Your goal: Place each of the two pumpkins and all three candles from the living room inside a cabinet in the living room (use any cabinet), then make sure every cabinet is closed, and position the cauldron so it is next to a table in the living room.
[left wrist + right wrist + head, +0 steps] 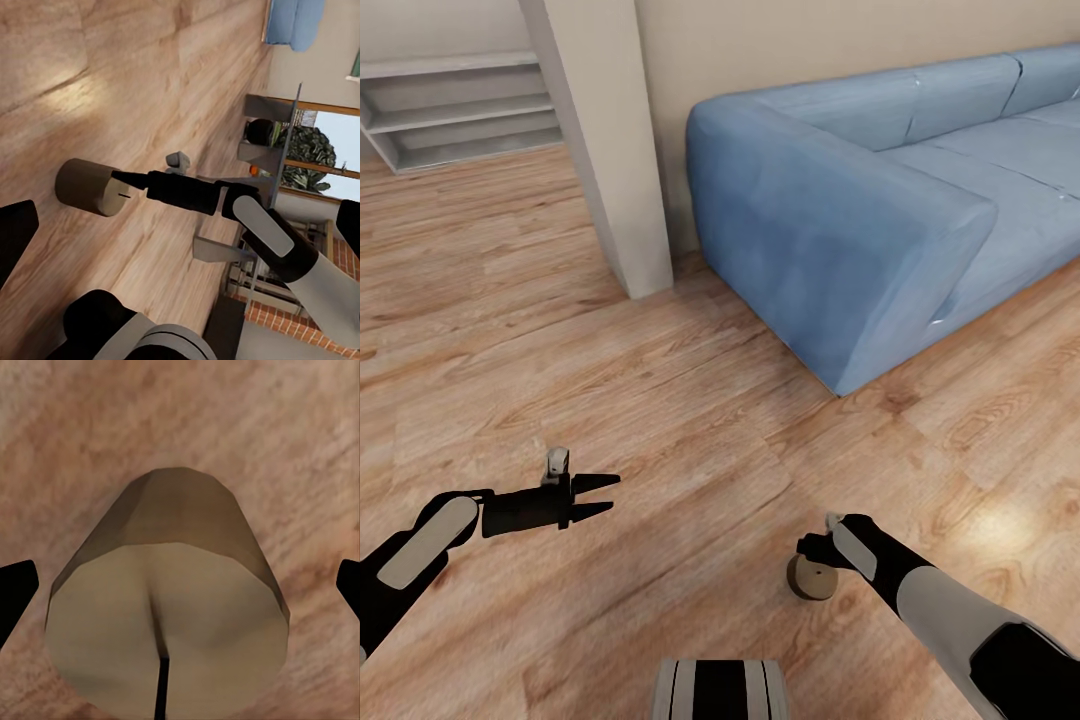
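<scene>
While your right gripper [815, 560] straddles the tan candle [812, 577] at the lower middle of the frame, left gripper [600, 497] released and empty, a jolt could knock it over.

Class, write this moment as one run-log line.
right gripper: open around candle | left gripper: open, empty | surroundings: wood floor, blue sofa

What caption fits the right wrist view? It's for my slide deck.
Right gripper straddling a tan candle, wick visible, above the wooden floor.
</scene>
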Robot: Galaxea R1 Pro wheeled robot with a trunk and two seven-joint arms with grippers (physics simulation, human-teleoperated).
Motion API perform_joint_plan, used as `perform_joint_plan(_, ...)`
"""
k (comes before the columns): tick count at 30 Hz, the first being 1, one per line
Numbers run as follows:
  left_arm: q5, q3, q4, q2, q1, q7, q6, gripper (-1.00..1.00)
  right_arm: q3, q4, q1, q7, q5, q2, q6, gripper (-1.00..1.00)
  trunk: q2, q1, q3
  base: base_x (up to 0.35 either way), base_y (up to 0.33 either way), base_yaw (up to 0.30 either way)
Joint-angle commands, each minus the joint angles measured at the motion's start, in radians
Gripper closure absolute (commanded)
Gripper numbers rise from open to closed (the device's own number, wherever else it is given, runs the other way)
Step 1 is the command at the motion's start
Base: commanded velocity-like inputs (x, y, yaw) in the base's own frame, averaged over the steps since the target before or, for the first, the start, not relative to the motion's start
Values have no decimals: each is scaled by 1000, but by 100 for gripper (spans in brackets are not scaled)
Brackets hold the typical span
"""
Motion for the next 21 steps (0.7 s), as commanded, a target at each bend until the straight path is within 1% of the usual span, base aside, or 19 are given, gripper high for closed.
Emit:
perform_joint_plan(1, -2, -2, 0, 1, -1, -6, 1, -100, 8, -3, 0, -9, -10, -1, 5, -100, 0, 0, -1, 0, 0, 0)
perform_joint_plan(21, -2, -8, -1, -2, -1, -5, 1, -100, 8, 1, 0, -11, -11, 1, 24, -100, 0, 0, -1, 0, 0, 0)
